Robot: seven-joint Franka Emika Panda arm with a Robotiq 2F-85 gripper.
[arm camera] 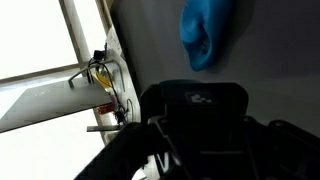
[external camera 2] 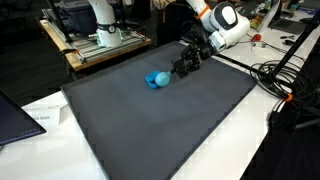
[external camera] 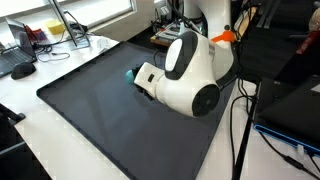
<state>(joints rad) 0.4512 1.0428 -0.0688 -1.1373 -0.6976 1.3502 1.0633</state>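
A rounded blue soft lump [external camera 2: 157, 79] lies just beside the claw [external camera 2: 185, 68]. Past it the dark grey flat mat [external camera 2: 150, 125] gives open room, and black cables [external camera 2: 268, 78] crowd behind.

In both exterior views a mat [external camera 2: 170, 125] lies flat on a table [external camera 2: 245, 152] and covers most of it. A small object [external camera 2: 157, 78] lies on the mat toward its far edge, and the gripper [external camera 2: 185, 67] stands just to its right, though whether the two touch cannot be told. In an exterior view the arm [external camera: 185, 75] leans over the mat and hides most of the object. Off the mat, cables [external camera 2: 275, 75] lie on the table to its right and a laptop [external camera 2: 12, 115] sits at its near left corner.
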